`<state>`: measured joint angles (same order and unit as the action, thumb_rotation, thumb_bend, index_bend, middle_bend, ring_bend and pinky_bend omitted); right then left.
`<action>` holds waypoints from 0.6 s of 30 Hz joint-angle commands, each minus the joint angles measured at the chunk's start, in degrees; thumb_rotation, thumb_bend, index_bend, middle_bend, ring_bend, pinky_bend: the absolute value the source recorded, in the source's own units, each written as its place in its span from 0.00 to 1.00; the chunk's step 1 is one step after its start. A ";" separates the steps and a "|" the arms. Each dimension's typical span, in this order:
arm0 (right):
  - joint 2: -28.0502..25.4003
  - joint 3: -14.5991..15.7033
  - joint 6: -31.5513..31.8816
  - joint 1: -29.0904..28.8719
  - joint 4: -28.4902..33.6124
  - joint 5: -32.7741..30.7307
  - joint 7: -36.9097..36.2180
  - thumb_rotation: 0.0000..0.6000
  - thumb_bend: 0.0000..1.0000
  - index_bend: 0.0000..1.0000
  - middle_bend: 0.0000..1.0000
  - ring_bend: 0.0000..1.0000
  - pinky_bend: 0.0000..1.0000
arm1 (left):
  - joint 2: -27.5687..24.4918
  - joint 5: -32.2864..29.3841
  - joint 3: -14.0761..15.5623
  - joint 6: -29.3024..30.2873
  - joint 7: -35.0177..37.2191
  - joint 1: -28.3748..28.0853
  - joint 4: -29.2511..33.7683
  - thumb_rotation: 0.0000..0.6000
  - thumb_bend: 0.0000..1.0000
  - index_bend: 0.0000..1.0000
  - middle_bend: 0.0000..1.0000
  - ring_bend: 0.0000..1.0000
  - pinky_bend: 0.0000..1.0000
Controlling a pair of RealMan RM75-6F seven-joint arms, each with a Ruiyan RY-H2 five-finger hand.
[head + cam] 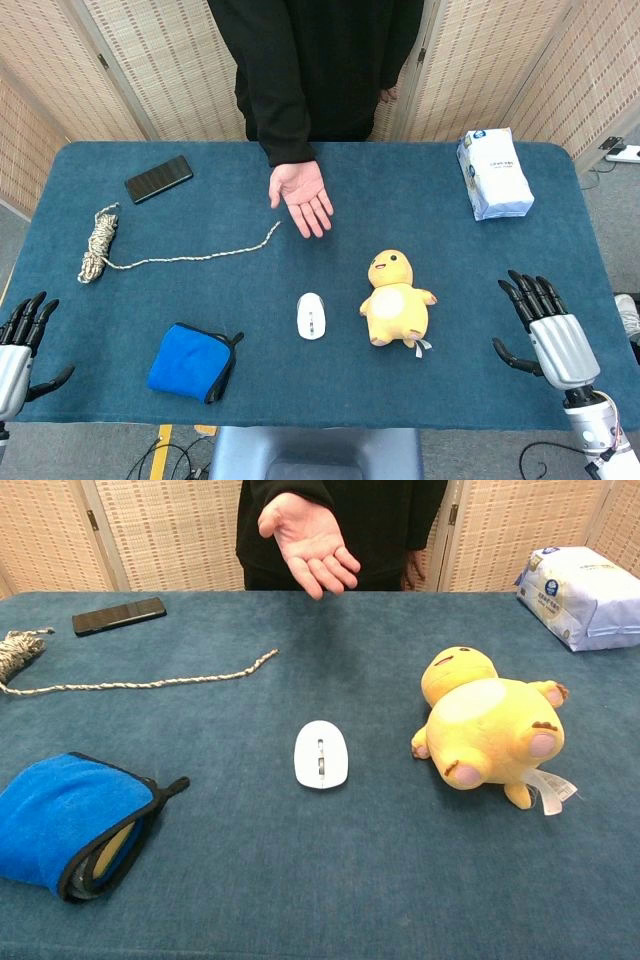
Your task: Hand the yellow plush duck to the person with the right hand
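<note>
The robot's right hand (548, 328) is hovering over the blue table's (480, 390) near right edge, fingers spread, holding nothing. The yellow plush duck (396, 300) is lying on its back to that hand's left, apart from it, open cloth lying between. Farther off, the person's upturned palm (302, 197) is waiting (the chest view is showing neither robot hand). The left hand (20, 340), partly cut off, is spreading open too.

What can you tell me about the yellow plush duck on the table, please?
The yellow plush duck is a soft, fuzzy toy lying on its back on the blue table, head toward the person. It has a paler belly, a thin dark mouth line, stubby limbs with pinkish soles, and a white tag by its feet. Nothing touches it; the right hand hovers apart.
</note>
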<state>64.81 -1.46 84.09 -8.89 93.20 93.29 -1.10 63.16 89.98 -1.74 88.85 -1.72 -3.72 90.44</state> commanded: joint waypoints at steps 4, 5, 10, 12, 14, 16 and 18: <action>-0.33 -0.08 0.11 0.04 -0.13 -0.10 -0.87 1.00 0.28 0.00 0.00 0.00 0.00 | 0.18 -0.42 -0.08 -0.05 -0.22 -0.02 0.21 1.00 0.24 0.00 0.05 0.06 0.26; -0.39 -0.01 -0.03 -0.03 -0.13 0.01 -0.92 1.00 0.28 0.00 0.00 0.00 0.00 | 0.19 -0.25 -0.02 0.11 -0.35 0.03 0.23 1.00 0.24 0.00 0.05 0.06 0.26; -0.31 0.49 -1.59 -0.90 0.28 0.87 -0.50 1.00 0.28 0.00 0.00 0.00 0.00 | 0.06 1.41 0.36 1.88 -0.13 0.56 0.56 1.00 0.24 0.00 0.05 0.06 0.26; -0.32 0.46 -3.10 -2.02 0.55 1.34 -0.55 1.00 0.28 0.00 0.00 0.00 0.00 | 0.00 1.44 0.37 2.09 0.32 0.67 0.55 1.00 0.24 0.00 0.05 0.06 0.26; -0.89 0.68 -5.94 -3.48 1.57 1.33 -0.11 1.00 0.27 0.00 0.00 0.00 0.00 | -0.08 1.57 0.41 1.98 0.51 0.58 0.51 1.00 0.24 0.00 0.05 0.06 0.26; -2.02 1.14 -9.97 -5.41 3.58 1.22 0.06 1.00 0.26 0.00 0.00 0.00 0.00 | -0.15 1.85 0.47 2.06 0.70 0.55 0.48 1.00 0.24 0.00 0.05 0.06 0.26; -3.24 1.64 -14.92 -7.86 5.97 0.98 0.21 1.00 0.25 0.00 0.00 0.00 0.00 | -0.25 2.08 0.54 2.32 1.01 0.64 0.54 1.00 0.24 0.00 0.05 0.06 0.26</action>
<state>63.21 -0.52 74.69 -13.60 96.17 94.41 -1.25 62.94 92.01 -1.23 91.12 -0.77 -3.10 90.97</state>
